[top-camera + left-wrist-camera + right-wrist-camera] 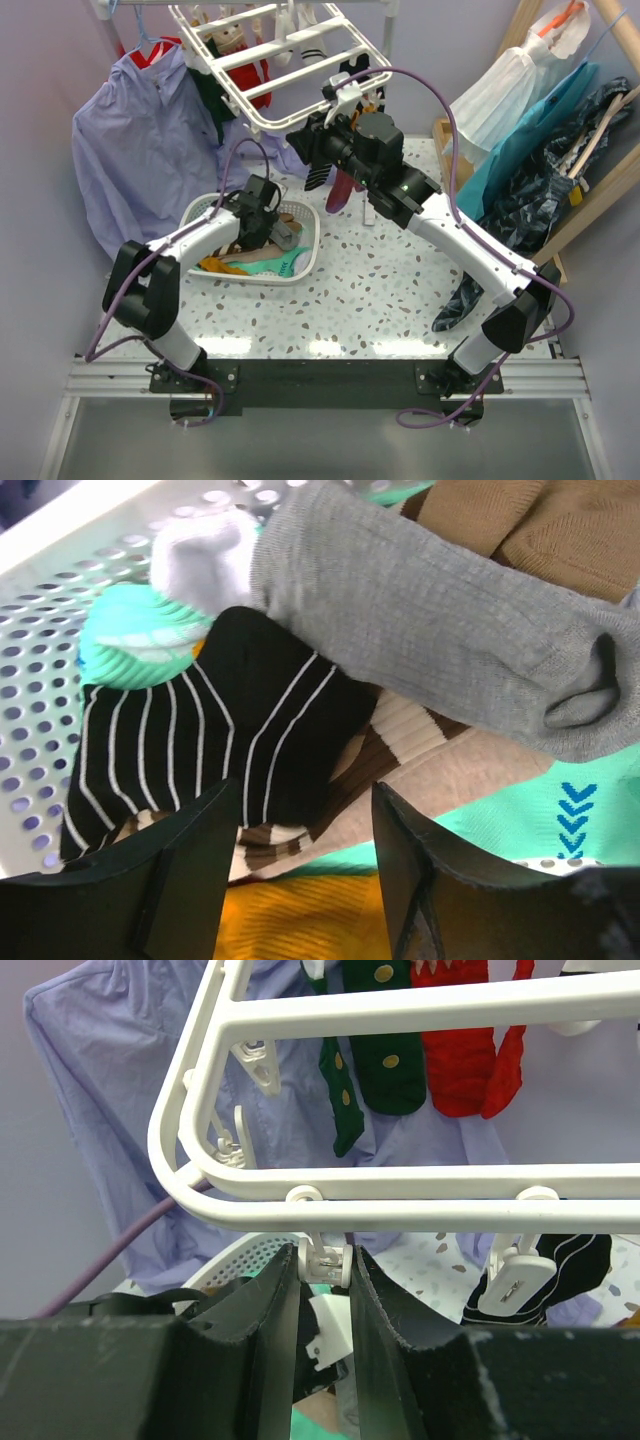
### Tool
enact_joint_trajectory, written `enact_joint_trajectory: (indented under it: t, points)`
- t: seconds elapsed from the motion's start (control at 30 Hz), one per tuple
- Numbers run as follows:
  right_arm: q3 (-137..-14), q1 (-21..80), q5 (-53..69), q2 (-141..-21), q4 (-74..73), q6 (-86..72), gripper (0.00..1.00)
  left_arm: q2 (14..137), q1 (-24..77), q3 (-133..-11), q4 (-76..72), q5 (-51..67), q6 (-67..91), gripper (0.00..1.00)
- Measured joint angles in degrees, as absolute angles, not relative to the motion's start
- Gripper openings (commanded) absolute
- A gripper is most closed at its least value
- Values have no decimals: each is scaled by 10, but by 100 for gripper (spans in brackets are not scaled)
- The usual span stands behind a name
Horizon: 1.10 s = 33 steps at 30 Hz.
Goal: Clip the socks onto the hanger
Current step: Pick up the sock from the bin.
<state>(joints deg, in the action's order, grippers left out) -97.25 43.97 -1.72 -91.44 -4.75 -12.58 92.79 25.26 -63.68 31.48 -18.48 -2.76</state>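
My left gripper [305,835] is open and hovers low over the socks in the white basket [40,680]. Below it lie a black-white striped sock [230,730], a grey sock [430,620], a brown-cream striped sock [400,730], a teal one [500,815] and an orange one [300,915]. My right gripper [325,1270] is shut on a white clip [325,1263] that dangles from the near bar of the white hanger [420,1192]. A green sock [385,1050], a red sock [465,1060] and a black-white striped sock [565,1265] hang from it. From above, the left gripper [280,232] is in the basket and the right gripper [305,140] is under the hanger [262,127].
The basket [200,207] stands left of centre on the speckled table. A lavender shirt [140,150] hangs behind it. Bagged clothes and a teal cloth [530,140] lean at the right. The end of a dark patterned garment lies by the right arm.
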Motion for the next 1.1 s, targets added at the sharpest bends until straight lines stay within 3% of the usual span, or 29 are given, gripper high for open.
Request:
enact_joint_trajectory:
  t: [0.43, 0.6, 0.77, 1.1]
  points:
    - [-972, 440, -17, -914, -47, -126, 0, 986, 252, -665, 337, -188, -26, 45]
    - [-971, 440, -17, -914, -47, -126, 0, 997, 249, -665, 346, -199, -20, 30]
    - [-970, 440, -17, -914, -47, -126, 0, 996, 244, -665, 352, -203, -12, 5]
    - [-970, 439, -17, -914, -47, -126, 0, 946, 234, -698, 378, -169, 21, 2]
